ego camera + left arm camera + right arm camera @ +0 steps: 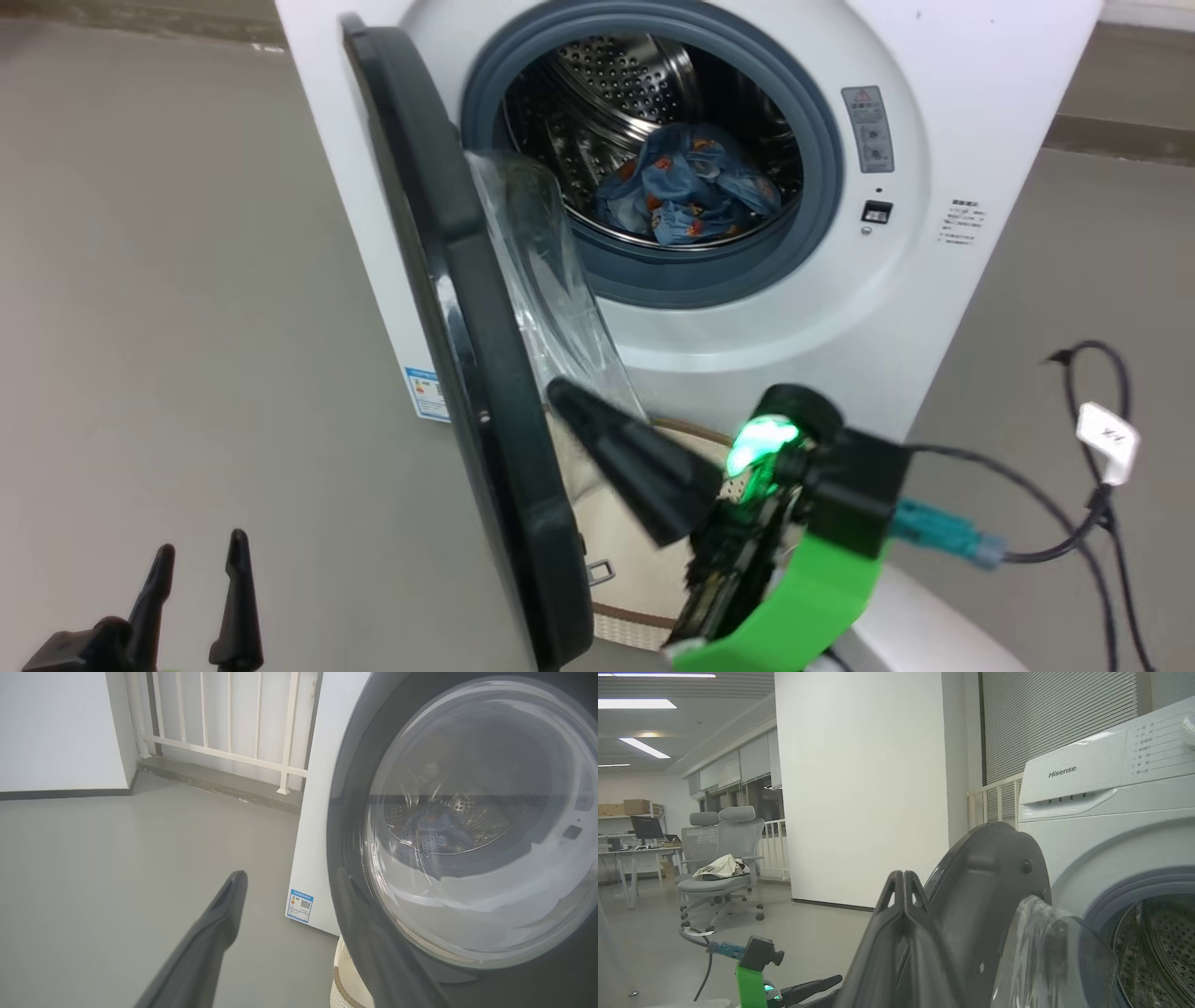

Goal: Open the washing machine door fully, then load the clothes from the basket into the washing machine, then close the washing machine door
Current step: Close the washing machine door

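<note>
Right gripper [565, 398], closed, beside washing machine door [439, 233] — clothes [686, 187] in drum [607, 75]

- The floor [168, 308] is smooth, plain grey, with a dull sheen.
- The washing machine [1008, 140], a big white box, stands directly on it. A small blue label sticker [427, 393] sits low on the machine's side, near the floor.
- The basket [635, 579], cream with a brown rim, sits on the floor just in front of the machine and is partly hidden.
- A grey office chair [724, 858] on castors stands on the floor, well apart from the machine.
- A low kerb [219, 781] carrying a white railing [229, 718] edges the floor beside the machine.
</note>
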Available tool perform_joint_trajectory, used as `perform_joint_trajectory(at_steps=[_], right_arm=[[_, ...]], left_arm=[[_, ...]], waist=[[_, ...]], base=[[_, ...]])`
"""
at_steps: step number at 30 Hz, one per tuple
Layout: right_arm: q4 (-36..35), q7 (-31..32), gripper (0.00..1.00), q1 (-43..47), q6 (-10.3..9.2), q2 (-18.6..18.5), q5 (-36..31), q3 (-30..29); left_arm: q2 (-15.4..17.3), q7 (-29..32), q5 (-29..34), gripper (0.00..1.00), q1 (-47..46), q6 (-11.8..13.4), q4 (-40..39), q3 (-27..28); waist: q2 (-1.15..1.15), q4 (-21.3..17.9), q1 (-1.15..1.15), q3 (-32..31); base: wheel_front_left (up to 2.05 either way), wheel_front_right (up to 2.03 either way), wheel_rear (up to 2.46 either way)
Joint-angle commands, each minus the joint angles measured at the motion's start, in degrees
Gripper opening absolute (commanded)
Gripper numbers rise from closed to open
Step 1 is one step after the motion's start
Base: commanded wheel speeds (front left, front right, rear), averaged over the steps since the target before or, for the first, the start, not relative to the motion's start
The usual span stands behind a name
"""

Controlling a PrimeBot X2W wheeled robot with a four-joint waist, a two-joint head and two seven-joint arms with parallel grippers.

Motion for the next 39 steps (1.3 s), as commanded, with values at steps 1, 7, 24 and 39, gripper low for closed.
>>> perform_joint_trajectory(at_steps=[1, 7, 24, 39], right_arm=[[-1.27, -0.27, 0.0, -1.51, 0.09, 0.59, 0.17, 1.47], [1.05, -0.27, 0.0, -2.3, 0.09, 0.51, 1.43, 9.5], [11.18, -0.27, 0.0, -2.34, 0.09, 0.28, 1.16, 20.48], [19.12, -0.27, 0.0, -3.6, 0.09, 0.9, 4.27, 23.61]], left_arm=[[0.9, -0.78, 0.67, 1.0, -1.3, -0.21, -1.1, 1.92], [0.82, -0.78, 0.6, 1.0, -1.21, -0.28, -0.98, 1.72], [0.38, -0.78, 0.35, 1.0, -0.87, -0.38, -0.9, 1.98], [0.23, -0.78, 0.22, 1.0, -1.31, -0.47, -0.61, 2.36]], waist=[[0.0, 0.74, 0.0, -0.39], [0.0, 2.18, 0.0, -0.9], [0.0, 3.28, 0.0, -1.25], [0.0, 2.77, 0.0, -0.43]], base=[[0.0, 0.0, 0.0], [0.0, 0.0, 0.0], [0.0, 0.0, 0.0], [0.0, 0.0, 0.0]])
